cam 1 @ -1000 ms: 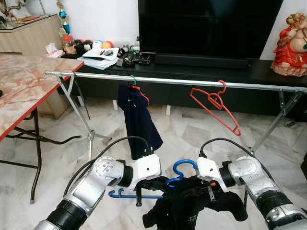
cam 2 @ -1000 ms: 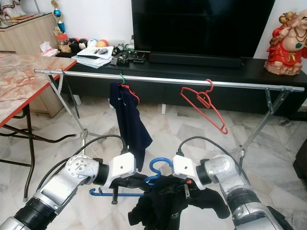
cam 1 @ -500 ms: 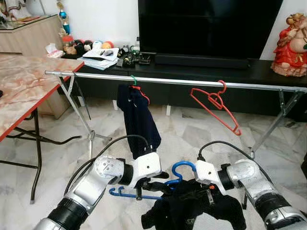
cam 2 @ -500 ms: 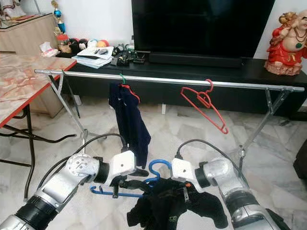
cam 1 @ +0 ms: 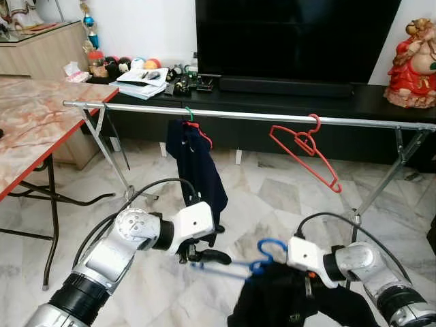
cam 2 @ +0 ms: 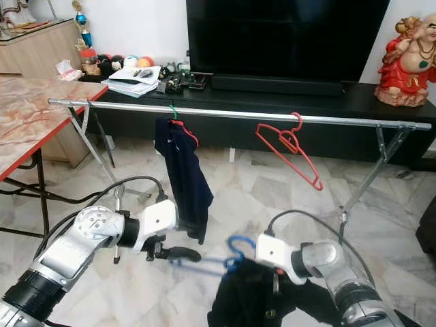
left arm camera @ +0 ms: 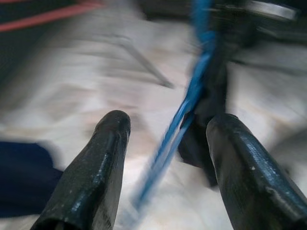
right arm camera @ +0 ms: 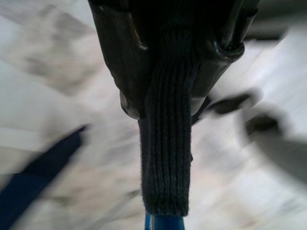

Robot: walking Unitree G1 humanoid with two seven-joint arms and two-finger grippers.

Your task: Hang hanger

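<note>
Head views: a metal rail (cam 1: 272,117) runs across the room in front of a black TV bench (cam 1: 381,102). On the rail hang a navy shirt (cam 1: 197,167) on a green-hooked hanger, and a bare red hanger (cam 1: 306,153), tilted, further to the right. Marble-top table (cam 1: 34,122) at left, red statue (cam 1: 412,65) at far right.

Low in front, the blue hanger (cam 1: 262,252) carries a black garment (cam 2: 262,300); it sits well below the rail, not hooked on it, hook pointing up. Right gripper (right arm camera: 168,81) is at the hanger's neck, w/ the black cloth bunched around it. Left gripper (cam 1: 204,255) is just left of the hanger, near the blurred blue bar; fingers point right toward it.

Left wrist view: two black fingers (left arm camera: 100,167) stand wide apart, nothing clamped. The blue hanger bar (left arm camera: 184,112) runs between them but further off, blurred, w/ dark cloth behind. Pale marble floor (left arm camera: 72,81) below.

Right wrist view: fingers closed tight on a ribbed strip of the black garment (right arm camera: 165,158), which hangs straight out from between them. A bit of blue hanger (right arm camera: 163,223) shows at the strip's far end. Background blurred.
</note>
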